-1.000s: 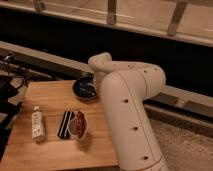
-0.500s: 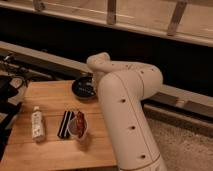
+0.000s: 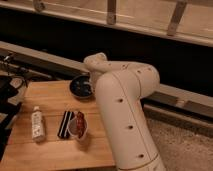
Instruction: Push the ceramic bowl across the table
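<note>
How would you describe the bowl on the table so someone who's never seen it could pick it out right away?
Start at the wooden table and look to its far edge, where the white robot arm bends down. The bowl sits there; the gripper is hidden behind the arm. It is round, shallow and glossy dark, unlike the pale bottle, the dark packet and the small white cup nearer the front.

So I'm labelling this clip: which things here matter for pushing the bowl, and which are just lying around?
Part of the job:
- ceramic bowl, at the table's far edge
- table
- end effector, by the bowl, hidden behind the arm

Just lying about:
- white bottle, on its side
- small cup
- dark packet beside the cup
</note>
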Controlling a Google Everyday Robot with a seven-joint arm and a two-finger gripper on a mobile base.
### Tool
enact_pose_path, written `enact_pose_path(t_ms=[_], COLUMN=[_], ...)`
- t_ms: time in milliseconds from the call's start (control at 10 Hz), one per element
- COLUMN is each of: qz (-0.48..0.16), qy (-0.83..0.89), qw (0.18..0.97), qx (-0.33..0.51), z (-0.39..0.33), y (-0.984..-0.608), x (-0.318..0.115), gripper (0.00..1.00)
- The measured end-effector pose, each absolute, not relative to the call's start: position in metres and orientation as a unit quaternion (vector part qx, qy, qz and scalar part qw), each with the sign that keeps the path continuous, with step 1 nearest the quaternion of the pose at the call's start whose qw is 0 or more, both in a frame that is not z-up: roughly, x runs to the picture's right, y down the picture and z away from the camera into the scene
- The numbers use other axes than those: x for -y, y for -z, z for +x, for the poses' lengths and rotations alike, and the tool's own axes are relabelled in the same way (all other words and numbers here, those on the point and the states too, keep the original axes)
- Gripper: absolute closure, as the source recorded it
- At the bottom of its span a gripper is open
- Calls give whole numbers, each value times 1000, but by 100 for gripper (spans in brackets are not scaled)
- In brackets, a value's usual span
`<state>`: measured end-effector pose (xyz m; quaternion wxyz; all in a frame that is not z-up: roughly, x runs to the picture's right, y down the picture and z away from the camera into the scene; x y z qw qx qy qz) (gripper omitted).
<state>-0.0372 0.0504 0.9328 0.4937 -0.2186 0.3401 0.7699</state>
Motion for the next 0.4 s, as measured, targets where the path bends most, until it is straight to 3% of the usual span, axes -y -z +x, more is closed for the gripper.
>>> enact_pose_path(t_ms=[400], qz=[-221], qy=[-772], qw=[490], qx=[-339], z=[-39], y=[-924], x=[-55], gripper=[95])
